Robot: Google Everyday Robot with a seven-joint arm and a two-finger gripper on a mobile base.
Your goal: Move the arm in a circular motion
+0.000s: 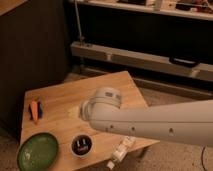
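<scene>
I have the arm [150, 122] coming in from the right, its long axis running leftward above the bench [60, 97] to a rounded joint over the middle, with the pincer [120, 150] right at that end. I cannot tell how far open the pincer is, or whether it holds anything. It hangs well above the bench, pointing down and left, so I judge any circle sweeps nearest the white bowl [81, 145] just to its left, with the green plate [37, 151] at the front left corner farther off.
</scene>
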